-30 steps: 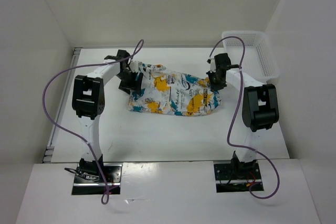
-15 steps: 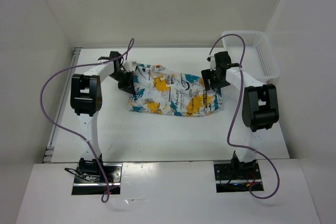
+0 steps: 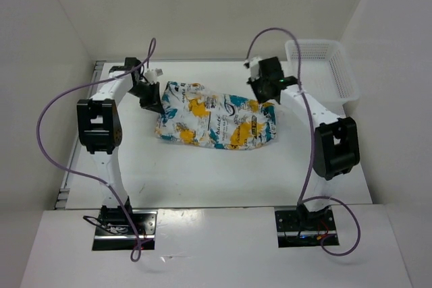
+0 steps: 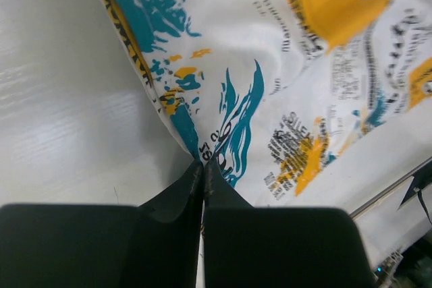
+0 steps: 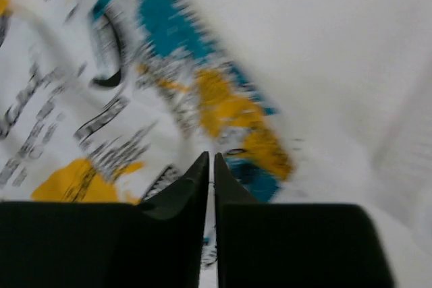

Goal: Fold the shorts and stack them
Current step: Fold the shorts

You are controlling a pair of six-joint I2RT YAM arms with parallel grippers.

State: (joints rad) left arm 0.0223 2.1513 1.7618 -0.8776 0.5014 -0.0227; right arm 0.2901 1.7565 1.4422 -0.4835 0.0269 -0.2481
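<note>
Item inspected: the shorts (image 3: 216,121), soft white fabric with teal patches, yellow-orange patches and black line graphics and lettering.
Condition: spread in one rumpled, roughly oblong piece. It is wrinkled across the middle, and the near edge is uneven.
Location: on the white table (image 3: 202,173), in its far half, between the two arms. It lies well apart from the white mesh basket (image 3: 324,65) at the far right corner.
Left gripper (image 3: 150,96): clenched. In the left wrist view its black fingers (image 4: 175,197) meet at the tips, pinching the shorts' teal-trimmed left edge.
Right gripper (image 3: 262,89): fingers drawn close together at the shorts' far right corner, and no fabric appears to be nipped between the tips. The right wrist view is blurred.
Change, left arm: one second ago its gripper sat over the shorts' left end. It now stands farther left and toward the far side, at the fabric's very edge.
Change, right arm: its gripper has moved left and toward the far side.
Change, shorts: the whole piece has shifted slightly left.
Change, cables: both purple cables (image 3: 50,133) arch differently.
</note>
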